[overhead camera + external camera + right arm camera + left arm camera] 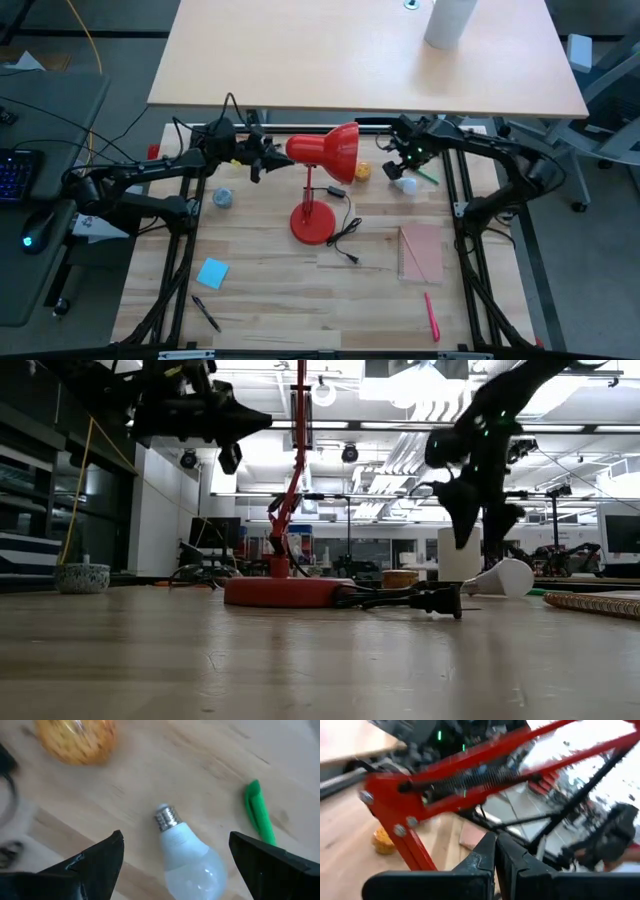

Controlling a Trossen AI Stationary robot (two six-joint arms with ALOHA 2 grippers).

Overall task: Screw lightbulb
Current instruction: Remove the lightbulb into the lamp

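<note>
- Lightbulb [190,855] lies loose on the table [270,290], between the right gripper's [175,865] spread fingers; not yet grasped.
- Left gripper [262,158], fingers together, moves by the red lamp [325,150].
- Picking up and screwing remain.

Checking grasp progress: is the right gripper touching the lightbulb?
Apart. The right wrist view shows the lightbulb lying on the table between the open right gripper, wood visible both sides.
</note>
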